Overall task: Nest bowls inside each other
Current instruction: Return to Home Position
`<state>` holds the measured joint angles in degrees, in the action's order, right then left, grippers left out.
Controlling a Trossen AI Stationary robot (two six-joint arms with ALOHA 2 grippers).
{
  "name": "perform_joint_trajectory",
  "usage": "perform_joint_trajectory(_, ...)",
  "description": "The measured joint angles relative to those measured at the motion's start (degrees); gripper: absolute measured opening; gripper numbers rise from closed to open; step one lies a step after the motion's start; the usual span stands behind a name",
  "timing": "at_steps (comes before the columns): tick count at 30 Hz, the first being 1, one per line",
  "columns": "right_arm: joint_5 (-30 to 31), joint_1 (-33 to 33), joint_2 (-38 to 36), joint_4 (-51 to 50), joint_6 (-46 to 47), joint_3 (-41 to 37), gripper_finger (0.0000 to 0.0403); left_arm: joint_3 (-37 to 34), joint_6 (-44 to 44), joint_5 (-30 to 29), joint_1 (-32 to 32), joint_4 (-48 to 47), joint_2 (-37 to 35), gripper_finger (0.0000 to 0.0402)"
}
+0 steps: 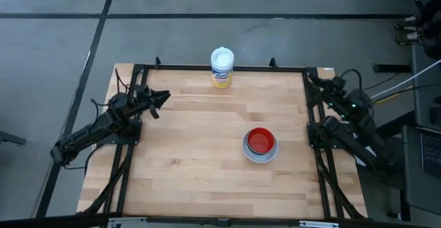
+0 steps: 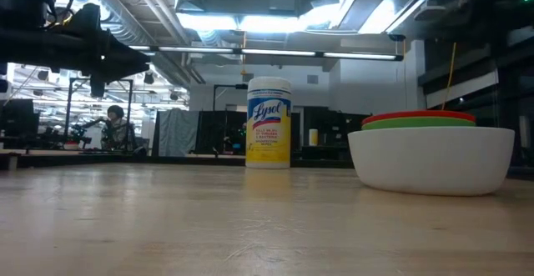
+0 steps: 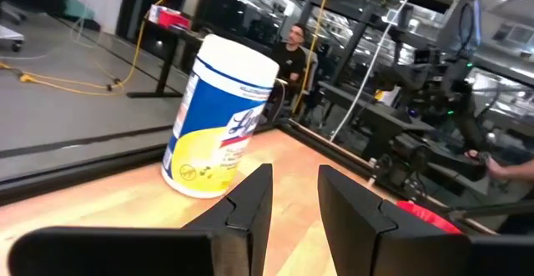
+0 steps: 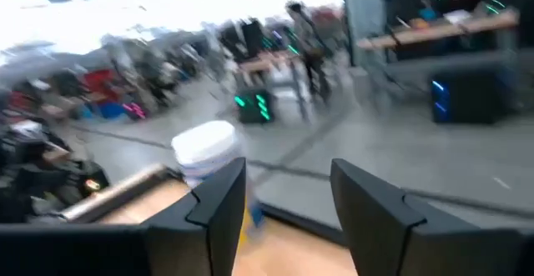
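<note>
White bowl point(image 2: 430, 159) on desk point(image 2: 209, 226), right side. Green bowl point(image 2: 420, 123) and red bowl point(image 2: 417, 115) nested in it, only rims showing. Yellow-labelled tub point(image 2: 269, 123) upright, centre, farther back. Left arm point(image 2: 75, 47) held high, upper left. Person point(image 2: 117, 127) in the room behind.

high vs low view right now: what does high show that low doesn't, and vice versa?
High only: the stack's top, with the red bowl sitting inside, the whole table outline, and the right gripper at the right edge. Low only: the stack's side profile, the green bowl rim just under the red rim, both above the white bowl; also a person in the room behind. Both: the nested stack, the wipes tub, and the left arm, its left gripper away from the bowls.
</note>
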<state>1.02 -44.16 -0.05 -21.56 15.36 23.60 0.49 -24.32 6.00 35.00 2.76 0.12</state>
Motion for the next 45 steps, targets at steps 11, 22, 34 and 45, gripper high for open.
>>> perform_joint_trajectory(11, -5.3, 0.0, 0.0, 20.2, 5.5, -18.7, 0.0190, 0.0, 1.5, -1.8, -1.3, -1.1, 0.0, 0.0095)
perform_joint_trajectory(22, -7.5, 5.3, 1.5, 23.3, 10.6, -22.7, 0.0173, 0.0, 1.0, -2.2, -4.1, -1.2, 2.5, 0.0095)
perform_joint_trajectory(34, 18.3, 39.2, 13.2, 32.1, 16.2, -22.7, 0.0150, 0.0, -1.5, -17.0, -25.7, 6.0, 8.6, 0.0095)
perform_joint_trajectory(45, 33.3, 47.5, 18.9, 36.6, 7.8, -22.7, 0.0164, 0.0, -0.2, -28.7, -35.3, 7.3, 12.3, 0.0095)
